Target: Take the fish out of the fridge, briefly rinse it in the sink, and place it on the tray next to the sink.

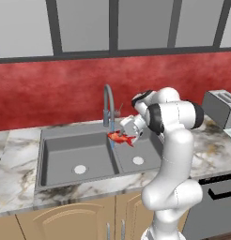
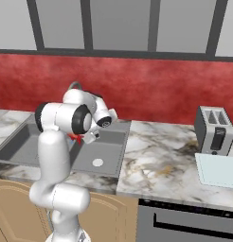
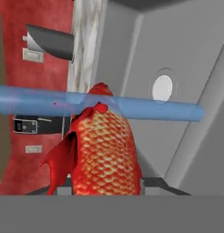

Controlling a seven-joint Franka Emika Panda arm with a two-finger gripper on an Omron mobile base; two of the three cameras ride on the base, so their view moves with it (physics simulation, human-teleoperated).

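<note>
While pinched in the gripper (image 1: 129,133) over the sink (image 1: 65,161), red-orange fish (image 1: 121,137) under the faucet's (image 1: 108,105) blue water stream (image 3: 145,108): rinse underway, fridge step apparently done. Left: transfer to the pale tray (image 2: 218,171) along the counter, toaster (image 2: 213,130) close behind it.

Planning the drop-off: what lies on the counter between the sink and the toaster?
Bare marble counter between sink and toaster, in the right base view.
</note>
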